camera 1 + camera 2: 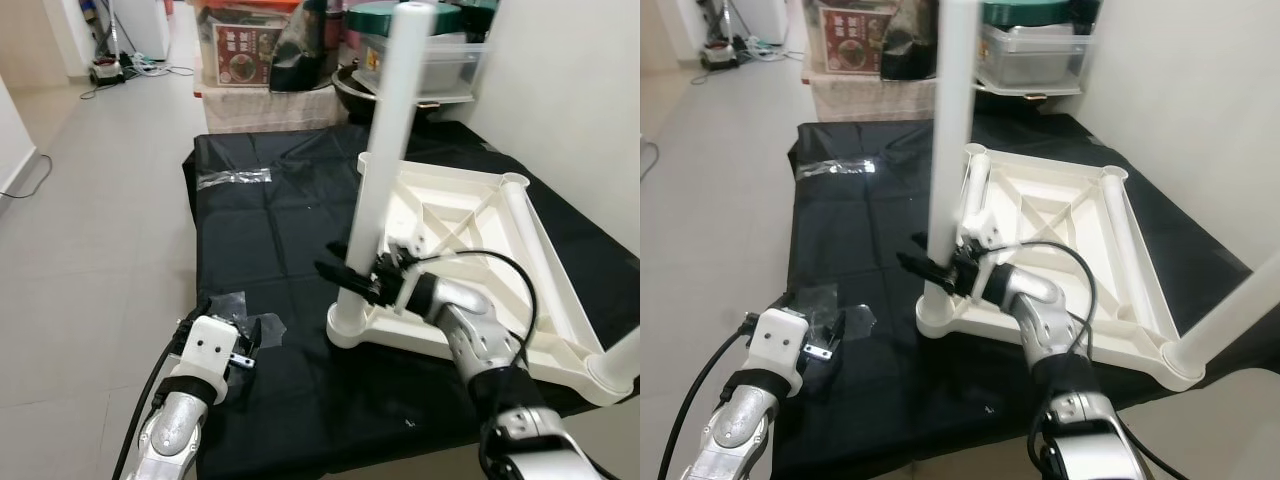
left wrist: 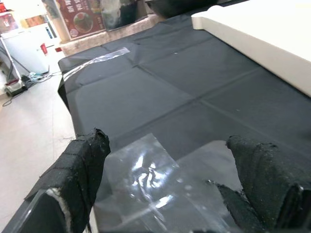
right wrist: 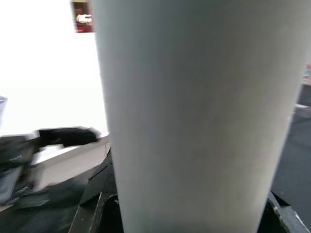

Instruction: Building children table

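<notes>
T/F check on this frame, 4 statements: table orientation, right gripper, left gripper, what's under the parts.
1. The white table top lies upside down, ribs facing up. True.
2. The right gripper is at the upright white leg standing in a corner socket. True.
3. The left gripper holds a second table leg. False: its fingers are open over clear tape on the cloth, holding nothing.
4. The parts rest on bare floor tiles. False: they sit on a black cloth.

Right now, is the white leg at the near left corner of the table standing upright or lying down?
Upright. The leg rises from the corner socket of the upturned tabletop, and the right gripper is at its lower part.
</notes>
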Robot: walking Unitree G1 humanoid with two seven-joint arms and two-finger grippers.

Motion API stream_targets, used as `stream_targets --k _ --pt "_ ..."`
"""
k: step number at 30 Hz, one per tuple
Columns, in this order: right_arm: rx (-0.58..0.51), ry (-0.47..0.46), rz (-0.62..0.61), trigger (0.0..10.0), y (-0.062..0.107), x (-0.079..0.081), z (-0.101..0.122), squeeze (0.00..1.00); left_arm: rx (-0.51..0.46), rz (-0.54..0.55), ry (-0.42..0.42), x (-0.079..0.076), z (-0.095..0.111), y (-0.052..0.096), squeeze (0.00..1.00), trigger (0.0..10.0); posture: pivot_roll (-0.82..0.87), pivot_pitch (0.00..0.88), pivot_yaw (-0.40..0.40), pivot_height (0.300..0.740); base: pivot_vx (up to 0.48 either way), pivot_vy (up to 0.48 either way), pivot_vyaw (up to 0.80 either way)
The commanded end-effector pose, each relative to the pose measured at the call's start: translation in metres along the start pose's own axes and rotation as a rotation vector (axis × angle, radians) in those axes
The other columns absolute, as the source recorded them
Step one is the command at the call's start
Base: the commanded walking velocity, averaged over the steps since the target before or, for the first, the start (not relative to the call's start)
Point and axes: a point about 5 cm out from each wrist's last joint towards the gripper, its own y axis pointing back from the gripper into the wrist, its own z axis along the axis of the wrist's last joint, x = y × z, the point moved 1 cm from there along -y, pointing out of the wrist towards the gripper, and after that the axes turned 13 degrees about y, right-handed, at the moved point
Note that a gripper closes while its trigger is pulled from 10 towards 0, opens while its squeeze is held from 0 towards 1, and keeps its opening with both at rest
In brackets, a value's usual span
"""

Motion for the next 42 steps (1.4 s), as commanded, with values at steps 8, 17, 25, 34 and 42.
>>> stream_targets --k 8,17,25,34,42 --pt "0.77 -0.026 -1.197 0.0 0.087 -0.05 -0.075 0.0 0.009 -0.009 -0.005 -0.002 -0.004 0.002 0.0 10.0 0.03 0.0 -0.069 0.74 0.0 0.0 0.0" --pt "0.633 -0.144 -1.019 10.0 0.054 -0.022 -0.074 0.39 0.01 0.0 -0.005 0.0 -0.005 0.002 0.0 10.0 0.02 0.0 -0.069 0.74 0.0 0.0 0.0" --pt "0.422 -0.157 -0.879 10.0 0.024 -0.04 -0.039 0.46 0.009 0.0 -0.003 0.0 -0.005 0.002 0.0 10.0 0.02 0.0 -0.071 0.74 0.0 0.0 0.0" --pt "0.066 -0.111 -0.172 10.0 -0.002 -0.044 0.021 0.0 0.005 -0.003 0.0 -0.003 -0.005 0.0 0.0 10.0 0.04 0.0 -0.089 0.74 0.0 0.0 0.0" --pt "0.063 -0.094 0.116 3.5 -0.021 0.001 0.007 0.0 0.002 0.009 -0.006 0.0 -0.004 0.002 0.0 10.0 0.06 0.0 -0.104 0.74 0.0 0.0 0.0"
